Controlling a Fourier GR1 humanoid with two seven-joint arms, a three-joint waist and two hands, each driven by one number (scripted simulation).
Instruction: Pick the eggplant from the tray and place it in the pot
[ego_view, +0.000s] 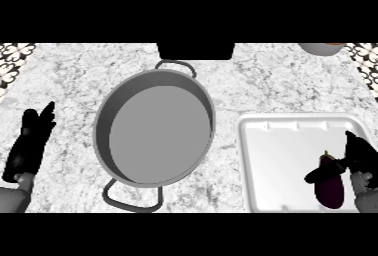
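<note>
Right robot hand (359, 156), partly cut by the frame edge, is open over the dark eggplant (330, 189) lying in the white tray (275, 150), its grip part hidden; left robot hand (31, 142) rests open, fingers up, on the desk (66, 75) beside the grey pot (155, 131).

Colour and pattern record: counter and items on it.

Counter (280, 85) white with grey marbled veining; pot (155, 132) grey throughout, inner floor a flat mid-grey, wall darker, both loop handles dark grey; tray (284, 130) plain white, unpatterned; eggplant (330, 189) very dark purple, close to black, stem end lighter; left hand (29, 145) black on a grey forearm; right hand (359, 156) black likewise; black-and-white ornamental tile pattern at both upper corners; black block at the top edge above the pot; grey vessel with a brownish rim at upper right.
</note>
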